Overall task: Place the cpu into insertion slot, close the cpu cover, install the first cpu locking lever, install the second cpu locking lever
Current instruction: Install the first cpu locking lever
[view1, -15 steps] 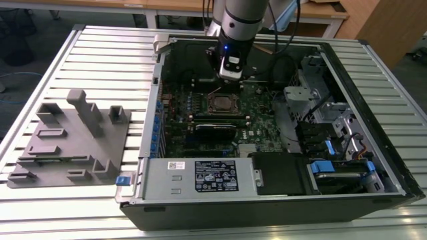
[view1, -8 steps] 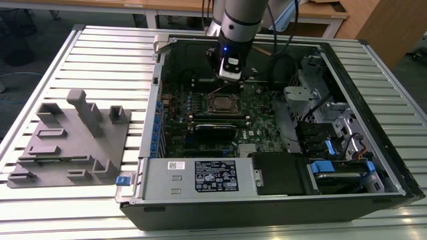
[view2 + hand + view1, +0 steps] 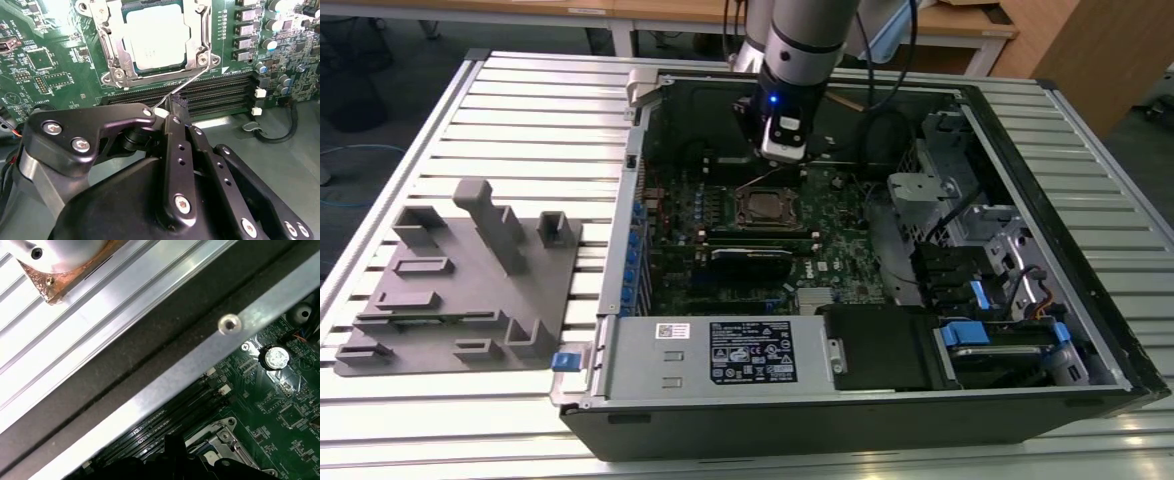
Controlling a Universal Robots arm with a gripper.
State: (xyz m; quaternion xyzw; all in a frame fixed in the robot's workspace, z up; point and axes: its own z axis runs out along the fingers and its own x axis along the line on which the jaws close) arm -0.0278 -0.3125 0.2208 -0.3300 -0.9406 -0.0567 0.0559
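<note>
Silver-grey and flat, the cpu (image 3: 156, 37) sits in the insertion slot (image 3: 161, 71), with the cpu cover (image 3: 112, 47) lying down over its edges. From the cover's corner a thin wire locking lever (image 3: 192, 80) slants away to my claw (image 3: 176, 102), whose fingers are pinched together on the lever's free end. Long black memory slots (image 3: 220, 87) run across the green board (image 3: 50, 60) between the insertion slot and me, just under the lever. In the exterior view I hang at the far side of the insertion slot, inside the open computer case (image 3: 854, 425). A metal drive cage (image 3: 947, 200) crowds the exterior view's right and a grey power supply (image 3: 654, 355) lies near. A grey fixture plate (image 3: 454, 290) rests on the slatted table (image 3: 534, 100) at the exterior view's left.
</note>
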